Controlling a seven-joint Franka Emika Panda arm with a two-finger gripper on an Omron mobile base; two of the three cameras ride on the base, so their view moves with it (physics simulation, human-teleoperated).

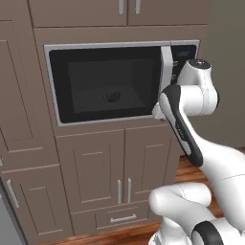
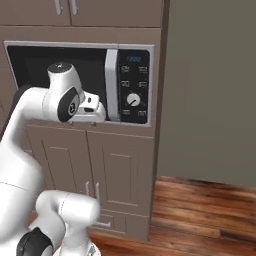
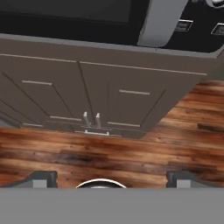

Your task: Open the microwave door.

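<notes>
1. Left base view: the microwave door (image 1: 106, 82) sits flush in the brown cabinet wall, shut. Its silver bar handle (image 1: 166, 75) runs down the right edge, and the arm's wrist crowds just in front of the handle's lower end. A small dark object (image 1: 113, 97) shows through the glass.
2. Right base view: the handle (image 2: 112, 85) stands between the glass and the control panel (image 2: 134, 86). The hand (image 2: 90, 109) sits just left of the handle's lower part; I cannot tell if they touch. To the right there is a bare grey wall (image 2: 210, 90) and open wood floor (image 2: 200, 210).
3. Hand view: the gripper (image 3: 111, 178) points down at the floor, its fingertips (image 3: 41, 178) spread wide apart with nothing between them. The handle's bottom end (image 3: 159, 24) and the lower cabinet doors (image 3: 100, 96) lie ahead.
</notes>
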